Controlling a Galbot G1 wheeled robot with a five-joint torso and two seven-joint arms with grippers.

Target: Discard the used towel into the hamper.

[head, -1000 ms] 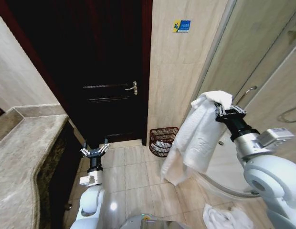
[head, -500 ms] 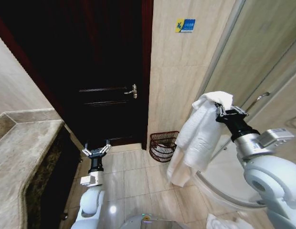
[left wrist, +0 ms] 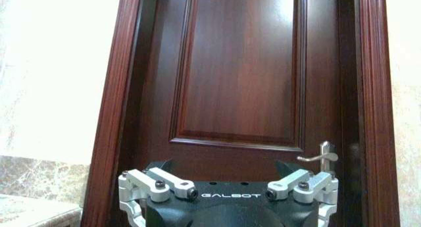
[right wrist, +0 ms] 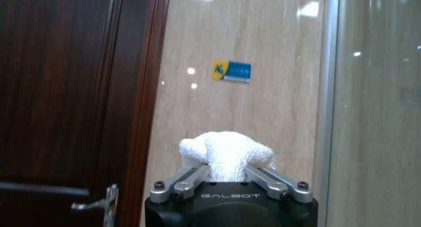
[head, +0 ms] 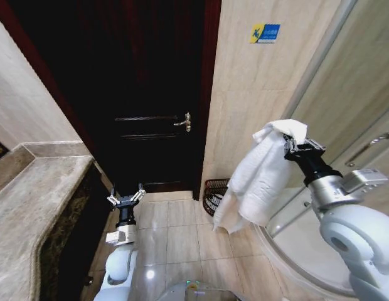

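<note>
Head view shows the right tool [head: 293, 145] pinched tight on the towel [head: 254, 182], which hangs in front of the floor-standing hamper [head: 213, 191]; released from here, its tail could miss the rim.

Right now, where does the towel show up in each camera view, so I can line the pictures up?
Head view: the towel hangs from the right gripper, at right of centre, in front of the basket.
Left wrist view: no towel; the left gripper faces the door.
Right wrist view: a bunched white end pokes up between the fingers.
Shared landmark: the blue sticker on the wall.
</note>
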